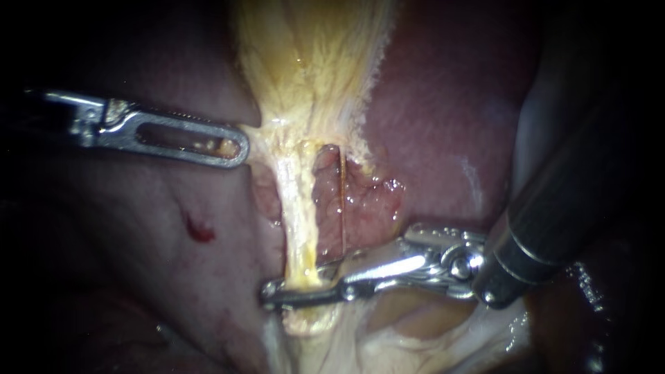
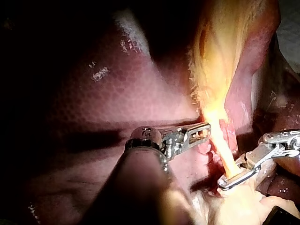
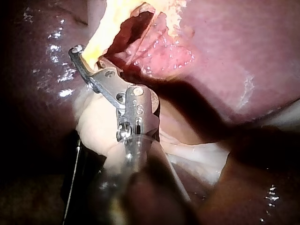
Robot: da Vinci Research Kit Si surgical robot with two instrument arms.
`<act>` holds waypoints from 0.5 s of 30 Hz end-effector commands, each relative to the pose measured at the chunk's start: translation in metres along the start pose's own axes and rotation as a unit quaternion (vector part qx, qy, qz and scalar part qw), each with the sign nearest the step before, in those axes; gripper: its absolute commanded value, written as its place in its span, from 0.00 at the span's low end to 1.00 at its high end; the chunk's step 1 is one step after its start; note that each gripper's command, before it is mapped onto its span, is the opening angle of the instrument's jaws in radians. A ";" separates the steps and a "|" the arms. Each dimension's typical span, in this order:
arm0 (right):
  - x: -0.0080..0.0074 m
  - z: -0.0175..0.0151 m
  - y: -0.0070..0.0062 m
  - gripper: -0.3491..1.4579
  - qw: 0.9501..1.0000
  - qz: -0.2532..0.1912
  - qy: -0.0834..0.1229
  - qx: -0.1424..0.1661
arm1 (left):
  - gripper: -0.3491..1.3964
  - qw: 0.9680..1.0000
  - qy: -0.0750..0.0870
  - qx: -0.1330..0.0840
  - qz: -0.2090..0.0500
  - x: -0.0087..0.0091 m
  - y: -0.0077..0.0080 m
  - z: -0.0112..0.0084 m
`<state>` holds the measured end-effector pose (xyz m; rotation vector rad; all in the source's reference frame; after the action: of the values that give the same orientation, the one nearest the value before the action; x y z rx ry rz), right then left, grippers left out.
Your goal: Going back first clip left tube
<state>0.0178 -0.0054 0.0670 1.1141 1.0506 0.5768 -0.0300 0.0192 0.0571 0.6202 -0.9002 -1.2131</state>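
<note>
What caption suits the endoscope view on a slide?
Right instrument at the left tube below the gallbladder; left instrument beside the tube, over liver.

no writing, label, number or sign can be read anywhere in these three views, except small engraved characters, such as an "S" on the right instrument's metal joint. the liver (image 1: 450,104), the gallbladder (image 1: 312,55) and the left tube (image 1: 298,221) are bare, wet tissue. the left instrument (image 1: 232,149) and the right instrument (image 1: 298,280) show no legible words.
</note>
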 end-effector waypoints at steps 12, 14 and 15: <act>-0.0006 0.0005 0.0004 0.24 1.000 0.003 0.007 0.003 | 0.00 1.000 0.000 0.000 0.000 0.0000 0.0000 0.0000; -0.0006 0.0009 0.0006 0.35 1.000 0.005 0.018 0.001 | 0.00 1.000 0.000 0.000 0.000 0.0000 0.0000 0.0000; -0.0006 0.0012 0.0007 0.39 1.000 0.002 0.023 -0.001 | 0.00 1.000 0.000 0.000 0.000 0.0000 0.0000 0.0000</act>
<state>0.0190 -0.0062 0.0680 1.0867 1.0960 0.6049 -0.0300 0.0191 0.0571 0.6193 -0.9002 -1.2134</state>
